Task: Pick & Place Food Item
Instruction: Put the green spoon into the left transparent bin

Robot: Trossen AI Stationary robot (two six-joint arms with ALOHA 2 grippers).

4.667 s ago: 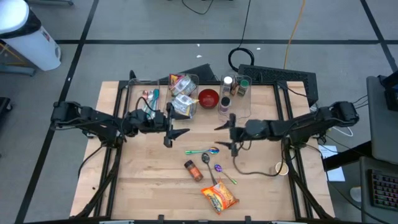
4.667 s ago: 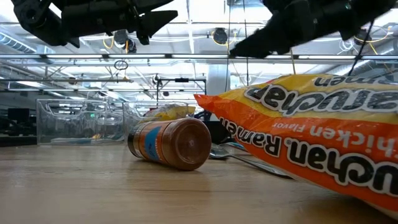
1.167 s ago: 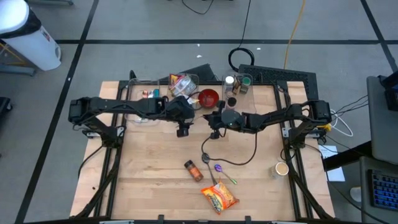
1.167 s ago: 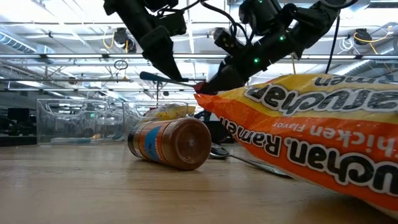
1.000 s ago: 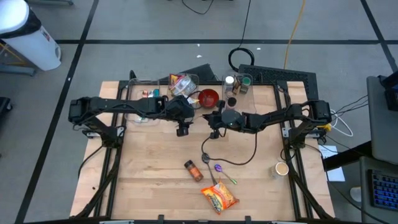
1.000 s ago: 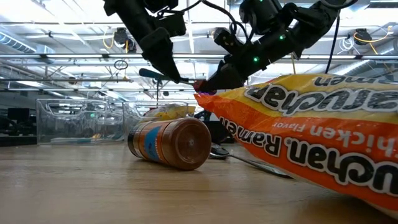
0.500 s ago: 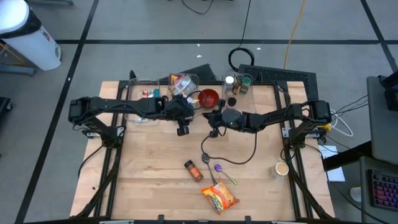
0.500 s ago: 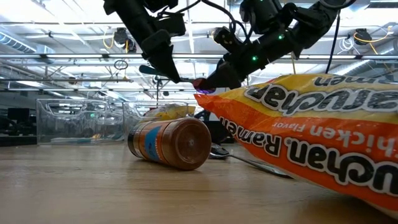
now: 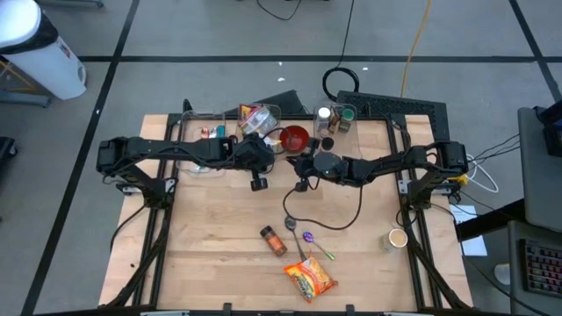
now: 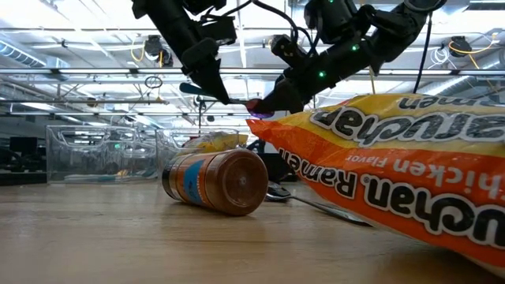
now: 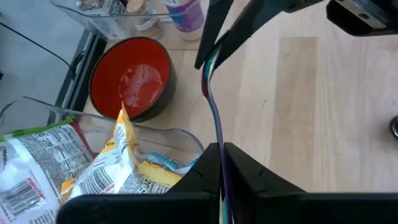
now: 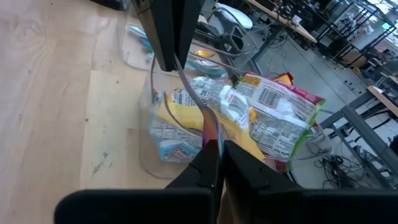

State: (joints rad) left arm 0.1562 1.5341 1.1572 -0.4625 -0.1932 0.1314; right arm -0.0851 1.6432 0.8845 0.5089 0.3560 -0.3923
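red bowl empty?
Yes, in the left wrist view the red bowl shows only its bare glossy inside, nothing in it.

The left gripper (image 9: pixel 260 172) and the right gripper (image 9: pixel 303 169) are now meeting near the red bowl (image 9: pixel 294 138), both pinching one thin spoon (image 11: pixel 214 118) taken off the table (image 9: pixel 211 254), drifting slightly toward the bowl.
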